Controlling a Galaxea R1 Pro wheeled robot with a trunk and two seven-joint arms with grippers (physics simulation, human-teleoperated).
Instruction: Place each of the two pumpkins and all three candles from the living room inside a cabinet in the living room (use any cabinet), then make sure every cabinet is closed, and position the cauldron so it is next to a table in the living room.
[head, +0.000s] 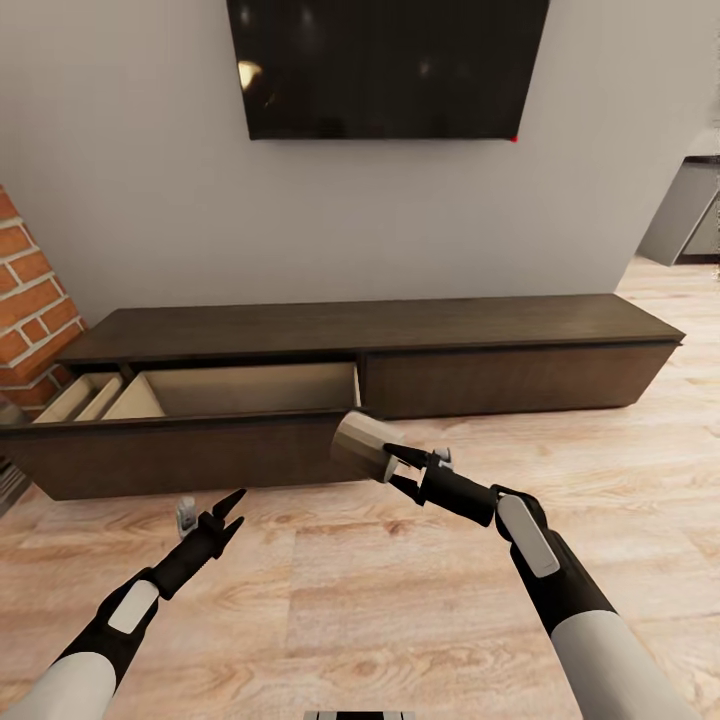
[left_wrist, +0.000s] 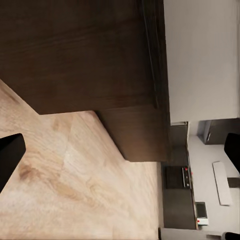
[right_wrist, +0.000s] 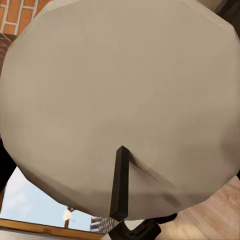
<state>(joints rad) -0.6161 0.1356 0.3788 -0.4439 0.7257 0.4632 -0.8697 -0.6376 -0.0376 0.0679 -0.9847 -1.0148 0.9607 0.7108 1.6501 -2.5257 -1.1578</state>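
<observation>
My right gripper (head: 392, 463) is clamped on a candle (head: 362, 446), tilted on its side just in front of the cabinet's (head: 400, 330) open drawer (head: 245, 392). It looks stiff, light and smooth, so I judge a grip across its middle safest. My left gripper (head: 232, 510) hangs spread wide, holding nothing.

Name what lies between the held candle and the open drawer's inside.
Head view: only the drawer's dark front panel; the candle in the right gripper hangs just outside it.

No legible text anywhere
</observation>
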